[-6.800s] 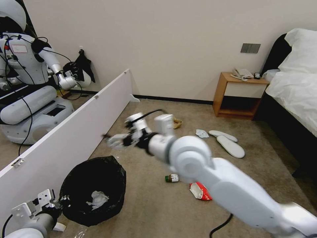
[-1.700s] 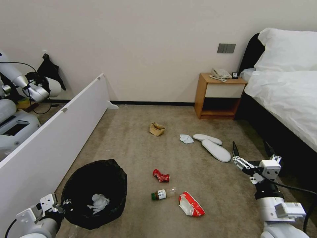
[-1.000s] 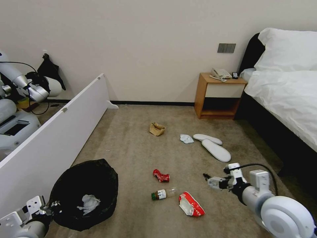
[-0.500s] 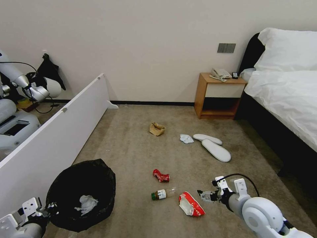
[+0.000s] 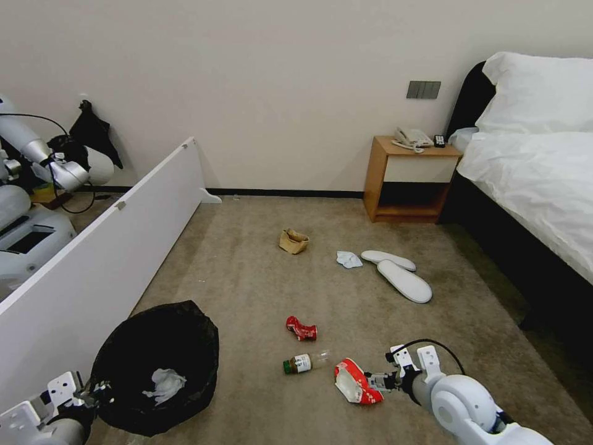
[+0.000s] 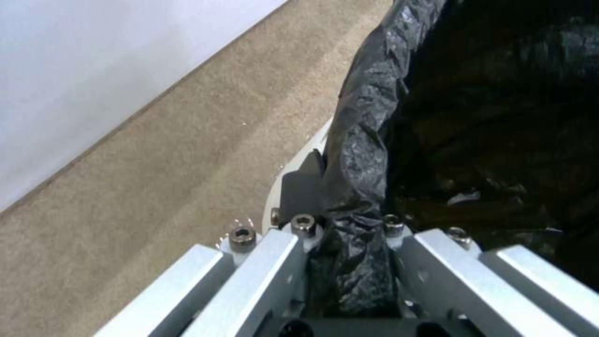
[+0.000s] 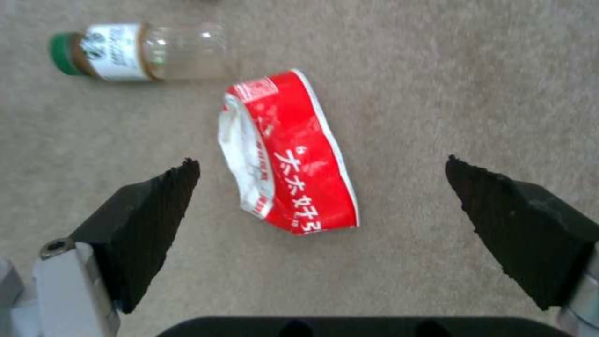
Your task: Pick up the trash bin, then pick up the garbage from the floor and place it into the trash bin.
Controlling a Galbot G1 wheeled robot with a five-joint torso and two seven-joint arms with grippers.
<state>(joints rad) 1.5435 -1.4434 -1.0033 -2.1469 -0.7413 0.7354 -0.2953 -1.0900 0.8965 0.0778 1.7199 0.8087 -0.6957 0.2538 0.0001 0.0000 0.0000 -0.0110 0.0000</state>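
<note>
Above the snack packet (image 7: 288, 154) the right tool (image 7: 321, 187) gapes; left tool (image 6: 349, 262) clamps the trash bin (image 5: 157, 364).

Beige-brown carpet floor (image 5: 259, 284), faint darker streaks. Lying directly on it: red-white snack packet (image 5: 355, 382) near the front; in the right wrist view, packet (image 7: 288, 152) lies flat with carpet all round. Green-capped bottle (image 5: 304, 362) on its side just beside the packet, apart from it. Crushed red can (image 5: 301, 329) just behind the bottle. Farther back: brown paper bag (image 5: 293, 241), crumpled white tissue (image 5: 349, 259), two white slippers (image 5: 398, 273) side by side, touching, tissue just beside them. White partition board (image 5: 105, 247) stands along the left edge. Wooden nightstand (image 5: 411, 180) against the back wall, bed (image 5: 537, 185) on the right.
</note>
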